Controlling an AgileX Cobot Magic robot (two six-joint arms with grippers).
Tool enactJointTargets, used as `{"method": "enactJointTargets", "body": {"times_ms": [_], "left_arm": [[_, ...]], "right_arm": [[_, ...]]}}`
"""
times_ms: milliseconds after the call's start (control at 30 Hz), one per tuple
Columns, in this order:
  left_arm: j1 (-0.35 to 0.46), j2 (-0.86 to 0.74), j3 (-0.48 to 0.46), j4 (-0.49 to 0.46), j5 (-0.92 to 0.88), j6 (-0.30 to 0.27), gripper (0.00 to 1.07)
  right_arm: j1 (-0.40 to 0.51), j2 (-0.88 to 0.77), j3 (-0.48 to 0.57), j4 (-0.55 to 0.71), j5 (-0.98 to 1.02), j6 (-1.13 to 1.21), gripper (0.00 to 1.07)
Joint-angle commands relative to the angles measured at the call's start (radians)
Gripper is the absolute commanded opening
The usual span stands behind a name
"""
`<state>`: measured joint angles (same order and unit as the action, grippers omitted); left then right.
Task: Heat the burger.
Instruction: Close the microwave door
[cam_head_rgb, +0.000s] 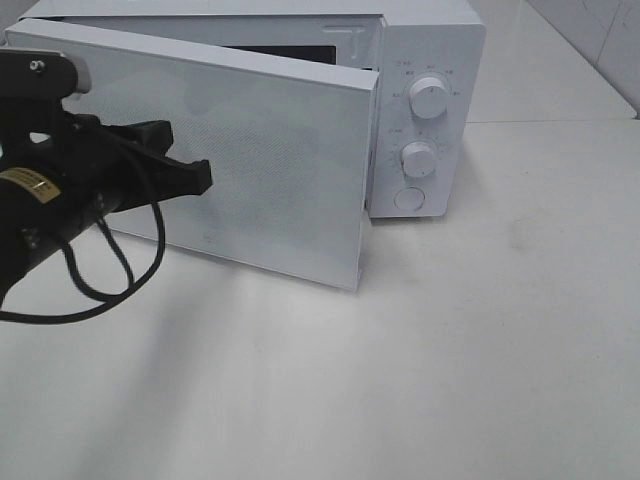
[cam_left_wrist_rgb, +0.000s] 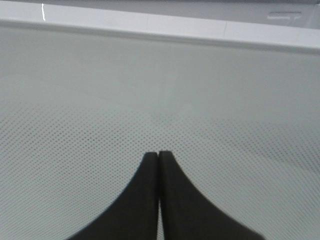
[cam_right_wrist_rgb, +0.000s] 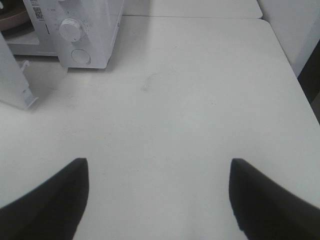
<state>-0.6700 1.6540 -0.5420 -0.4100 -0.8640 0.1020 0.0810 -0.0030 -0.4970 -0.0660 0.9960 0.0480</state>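
Okay, left gripper (cam_head_rgb: 205, 175) is pinched fully closed, the two black fingers (cam_left_wrist_rgb: 150, 200) pressed together with nothing between them. Its tip sits right at the outer face of the microwave door (cam_head_rgb: 270, 160), roughly mid-panel; touching or just off it, can't tell. In the left wrist view the dotted mesh of the door (cam_left_wrist_rgb: 160, 90) fills everything ahead of the left gripper (cam_left_wrist_rgb: 158, 154). A black cable (cam_head_rgb: 120, 290) loops down from the left arm, behind the tip.

The door stands partly open, swung out from the white microwave (cam_head_rgb: 430, 60), with its free edge on the far side of the left gripper, toward the control panel. The panel has an upper knob (cam_head_rgb: 429, 100), a lower knob (cam_head_rgb: 417, 158) and a round button (cam_head_rgb: 409, 197) below them.

Right gripper (cam_right_wrist_rgb: 157, 162) is spread wide and holds nothing; its fingers (cam_right_wrist_rgb: 55, 200) hang over the bare white bench (cam_right_wrist_rgb: 200, 100). The microwave is ahead of it and well apart, off to one side, with the door's edge (cam_right_wrist_rgb: 15, 85) nearer than the panel. The high view does not show this gripper.

The burger can't be made out clearly. Just a brown sliver (cam_right_wrist_rgb: 12, 19) shows inside the microwave cavity, far ahead of the right gripper, too cropped to identify.
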Motion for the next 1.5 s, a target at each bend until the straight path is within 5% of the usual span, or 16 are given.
{"method": "enactJointTargets", "body": {"times_ms": [33,233,667,1067,1500], "left_arm": [[-0.044,0.036,-0.091,-0.125,0.020,0.090,0.00],[-0.069,0.095,-0.205,-0.239,0.063,0.173,0.00],[-0.069,0.223,-0.412,-0.288,0.117,0.217,0.00],[-0.069,0.306,-0.534,-0.340,0.146,0.225,0.00],[-0.080,0.344,-0.625,-0.403,0.171,0.339,0.00]], "right_arm": [[-0.005,-0.030,0.000,0.002,0.002,-0.012,0.75],[-0.005,-0.030,0.000,0.002,0.002,-0.012,0.75],[-0.005,-0.030,0.000,0.002,0.002,-0.012,0.75],[-0.005,-0.030,0.000,0.002,0.002,-0.013,0.75],[-0.005,-0.030,0.000,0.002,0.002,-0.012,0.75]]}}
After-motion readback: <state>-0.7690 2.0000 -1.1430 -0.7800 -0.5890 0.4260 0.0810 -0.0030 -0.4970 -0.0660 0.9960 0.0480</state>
